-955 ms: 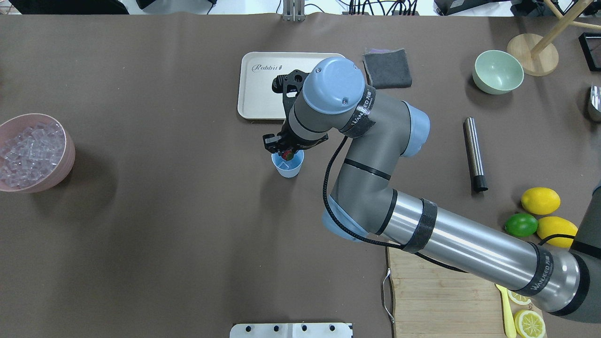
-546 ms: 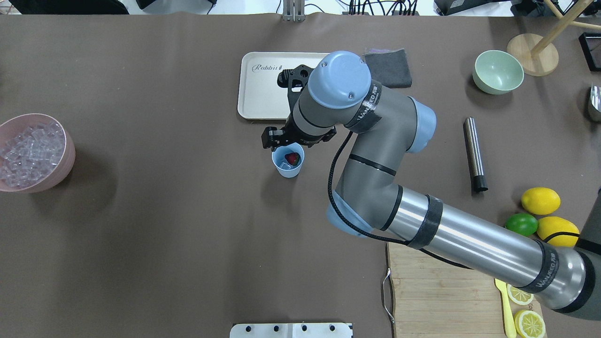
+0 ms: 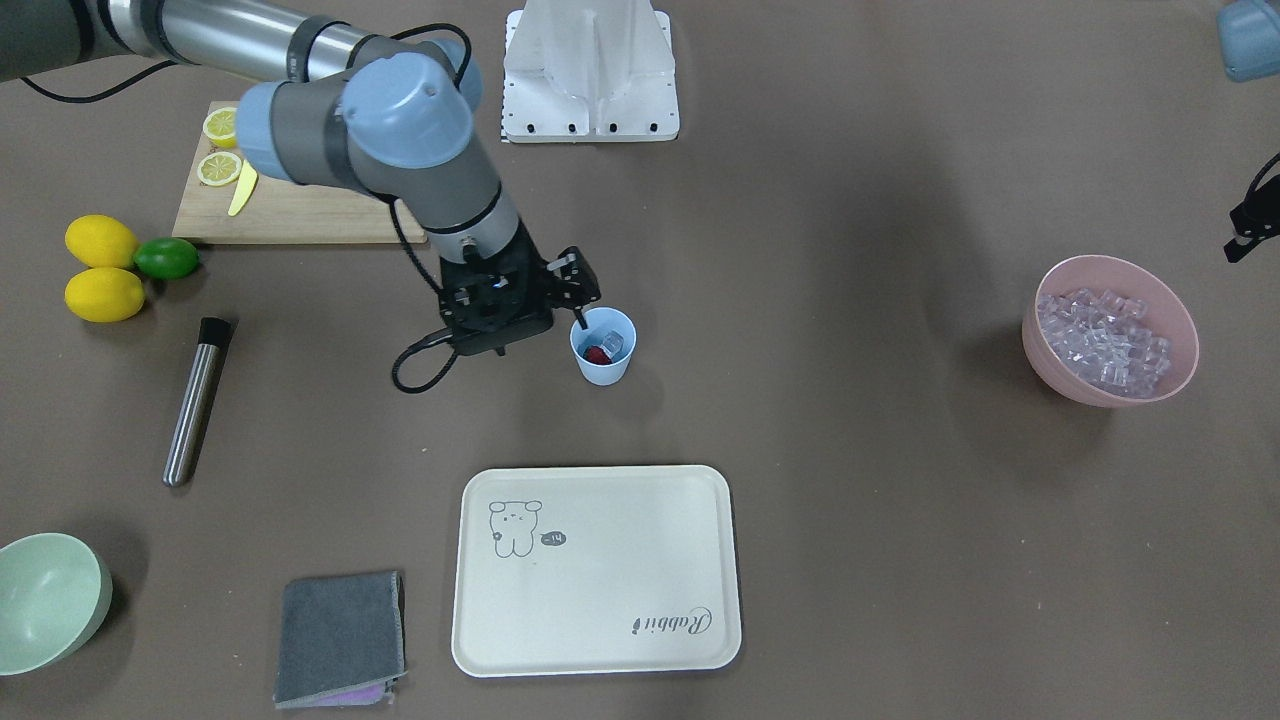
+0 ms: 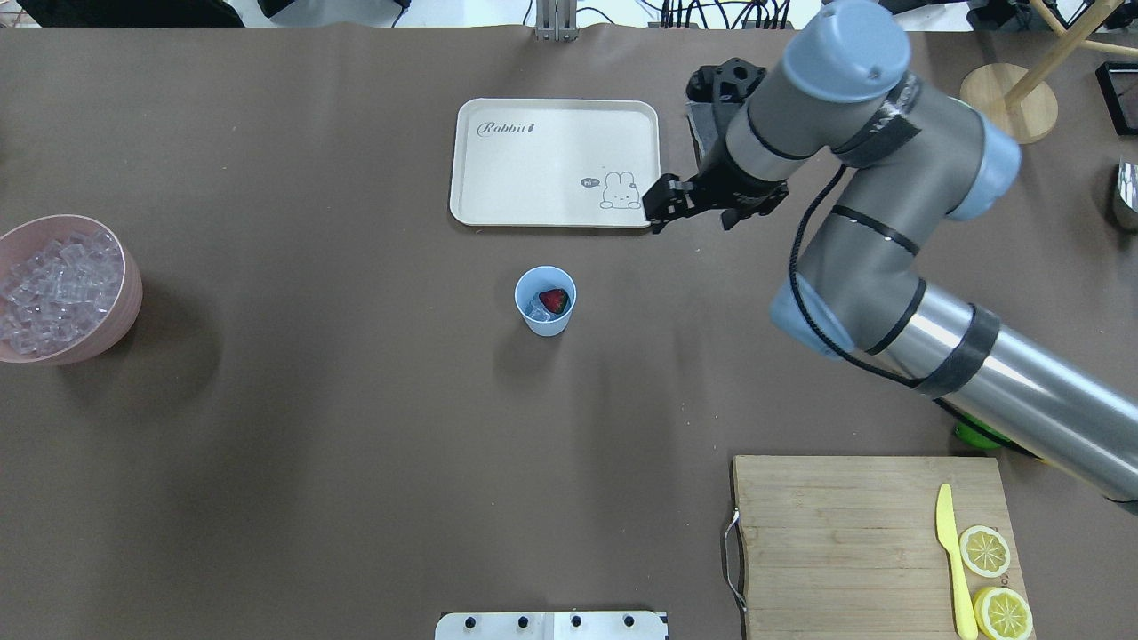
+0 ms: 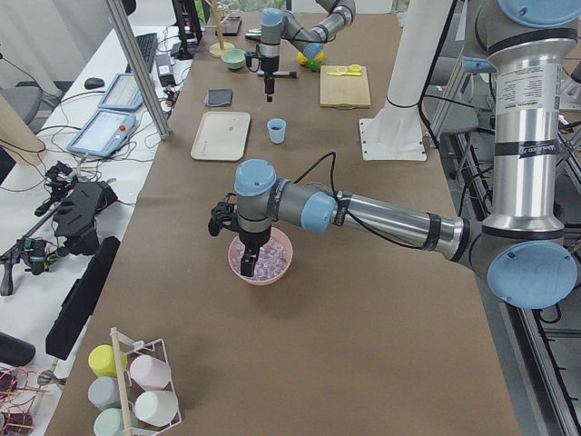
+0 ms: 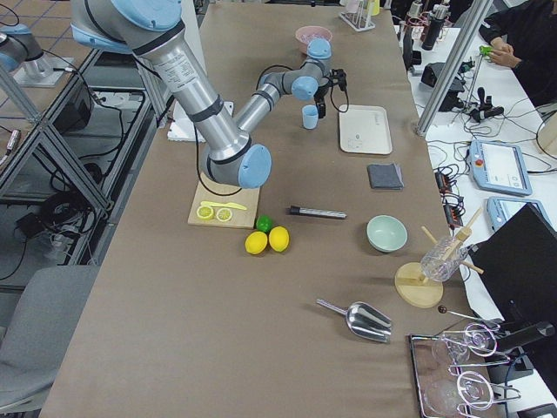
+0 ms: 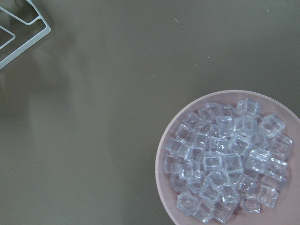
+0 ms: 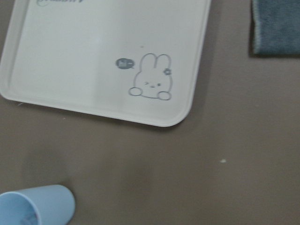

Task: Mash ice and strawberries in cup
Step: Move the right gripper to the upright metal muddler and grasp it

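The light-blue cup [image 4: 545, 322] stands upright in the middle of the table, below the tray. Inside it lie a red strawberry [image 4: 555, 300] and clear ice [image 4: 537, 311]; the front-facing view shows the same cup [image 3: 603, 372]. In the overhead view my right gripper [image 4: 711, 209] hangs open and empty off the tray's right corner, well to the right of the cup. The right wrist view has the cup [image 8: 40, 206] at its lower left. My left gripper [image 5: 241, 227] hovers over the pink bowl [image 4: 124, 311] of ice [image 7: 225, 159]; it is empty, but I cannot tell whether it is open.
A cream tray [image 4: 533, 160] lies beyond the cup. A grey cloth [image 3: 340, 635], a steel muddler [image 3: 195, 400] and a pale green bowl [image 3: 50, 600] sit on the robot's right, along with lemons and a lime [image 3: 100, 270]. A wooden cutting board [image 4: 836, 542] holds lemon slices.
The right gripper let the strawberry drop into the cup, then swung up and to the right, away from the cup toward the tray's right corner.
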Motion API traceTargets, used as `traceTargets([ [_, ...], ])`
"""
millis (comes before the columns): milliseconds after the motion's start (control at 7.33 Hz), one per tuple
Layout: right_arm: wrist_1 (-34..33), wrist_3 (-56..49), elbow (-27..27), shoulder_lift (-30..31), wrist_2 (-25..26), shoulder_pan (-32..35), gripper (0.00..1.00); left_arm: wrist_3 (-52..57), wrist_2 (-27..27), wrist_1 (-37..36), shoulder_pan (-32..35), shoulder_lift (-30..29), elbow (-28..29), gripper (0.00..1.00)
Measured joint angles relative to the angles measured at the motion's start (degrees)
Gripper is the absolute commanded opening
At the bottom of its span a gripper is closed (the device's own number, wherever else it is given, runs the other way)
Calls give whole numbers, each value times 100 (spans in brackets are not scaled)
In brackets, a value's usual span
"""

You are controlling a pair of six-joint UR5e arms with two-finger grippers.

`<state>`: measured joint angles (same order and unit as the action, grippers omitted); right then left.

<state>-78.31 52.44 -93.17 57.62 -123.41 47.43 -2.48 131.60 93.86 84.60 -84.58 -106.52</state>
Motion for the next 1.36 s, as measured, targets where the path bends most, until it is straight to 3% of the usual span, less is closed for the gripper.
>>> traceTargets([
  [409,66,-778,-33,1206,-218,670,100,176,102,-9,284,267,-9,98],
  [682,75,-1223,9,1699,-196,853,98,174,135,-84,307,361,28,98],
  [1365,198,-1277,844,1448,-146,766,84,176,216,-123,328,832,-460,98],
])
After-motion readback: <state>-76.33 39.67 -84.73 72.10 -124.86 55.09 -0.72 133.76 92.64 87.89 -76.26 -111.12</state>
